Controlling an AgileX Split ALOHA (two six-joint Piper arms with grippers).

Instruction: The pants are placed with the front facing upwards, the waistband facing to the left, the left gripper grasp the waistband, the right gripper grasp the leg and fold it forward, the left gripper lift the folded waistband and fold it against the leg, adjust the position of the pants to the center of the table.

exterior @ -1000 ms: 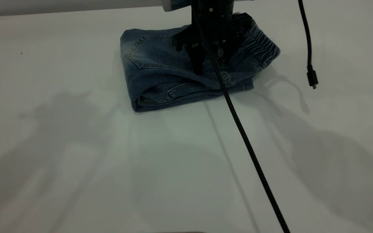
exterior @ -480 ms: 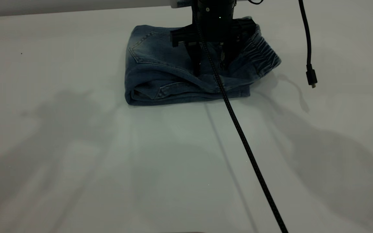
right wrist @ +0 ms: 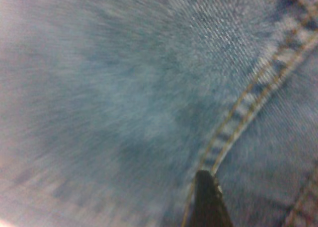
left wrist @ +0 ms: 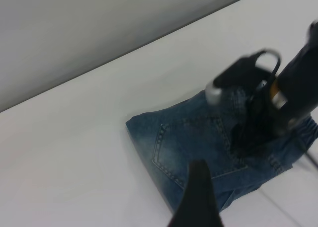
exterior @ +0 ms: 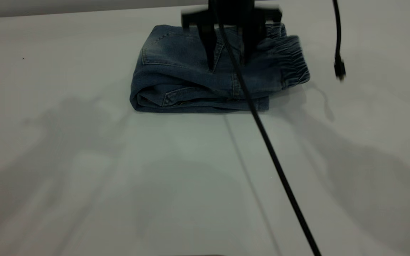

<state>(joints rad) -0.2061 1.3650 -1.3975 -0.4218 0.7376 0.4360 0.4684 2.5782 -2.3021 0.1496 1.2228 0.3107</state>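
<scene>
The pants (exterior: 205, 78) lie folded far back on the table (exterior: 84, 177), waistband (exterior: 292, 60) rightmost. Above them, the right gripper (exterior: 228, 65) has spread jaws. Only its wrist view shows tan stitching close up. The left gripper (left wrist: 198, 197) shows one finger; I cannot tell its jaws.

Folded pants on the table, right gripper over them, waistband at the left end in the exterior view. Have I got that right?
Not quite. The pants are folded on the table with the right gripper over them, but the exterior view shows the waistband at their right end, not the left. The left gripper hangs back from the pants.
</scene>
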